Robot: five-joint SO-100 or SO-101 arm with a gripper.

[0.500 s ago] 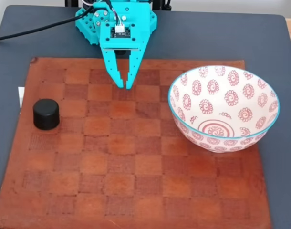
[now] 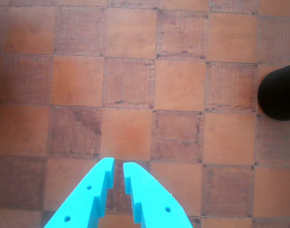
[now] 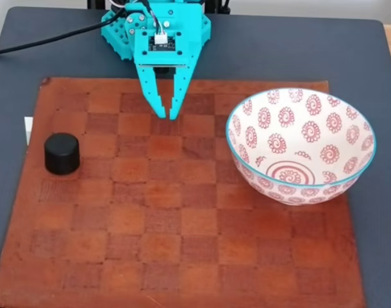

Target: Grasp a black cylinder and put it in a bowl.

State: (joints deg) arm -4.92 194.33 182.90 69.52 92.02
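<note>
My pincer is empty and far from the cylinder.

My pincer hangs over the top of the checker mat, tips almost together with only a thin gap. The cylinder stands at the mat's left edge, well apart from me, and the bowl sits on the right. If I reach without opening wide, I think my tips will bump the cylinder and push it off the mat.
</note>
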